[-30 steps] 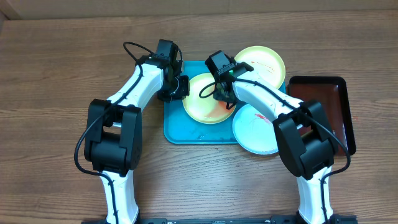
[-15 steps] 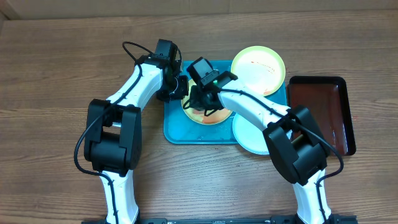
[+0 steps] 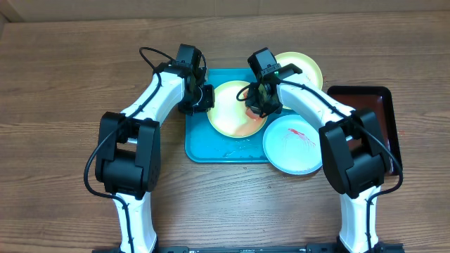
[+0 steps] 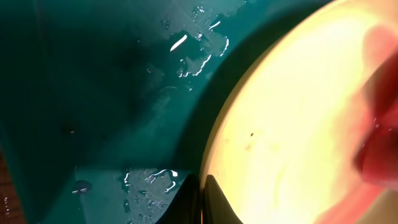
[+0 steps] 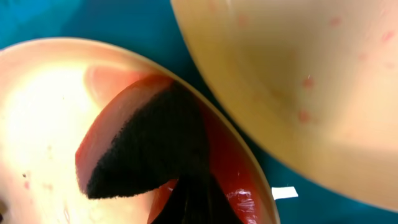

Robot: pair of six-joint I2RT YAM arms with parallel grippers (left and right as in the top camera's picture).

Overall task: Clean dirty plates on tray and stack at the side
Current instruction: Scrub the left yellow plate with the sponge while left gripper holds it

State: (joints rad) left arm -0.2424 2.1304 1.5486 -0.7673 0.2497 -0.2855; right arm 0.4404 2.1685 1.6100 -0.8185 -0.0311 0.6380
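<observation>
**Handling and count, read outward from the claws.** Between the closed fingers of the right claw sits a dark sponge. It is pressed flat on a film of red sauce directly under the claw. The surface beneath is the middle plate, cream with a pale green rim, lying on the turquoise tray.

The left claw is also closed. Its fingertips meet the opposite rim of the same plate and appear to pinch it, as if to steady it. Just beyond those fingertips, water droplets glisten on the tray floor.

*Handling (judged).* The plate looks stiff, shallow and light. Its glossy, wet face is probably slippery, so the raised rim is the sensible place to grip. A pinch on the flat centre would likely slide off. The sponge looks soft and yields under pressure.

*Count.*
- Three plates, all on or overhanging the tray.
- The pale blue plate lies just outside the right claw on the robot's side and carries a red smear.
- The far plate lies just beyond the right claw, and its rim is clear of the middle plate's rim.
- One turquoise tray.
- One sponge.
- One dark red-brown tray, well out to the right claw's outer side on the table.
</observation>
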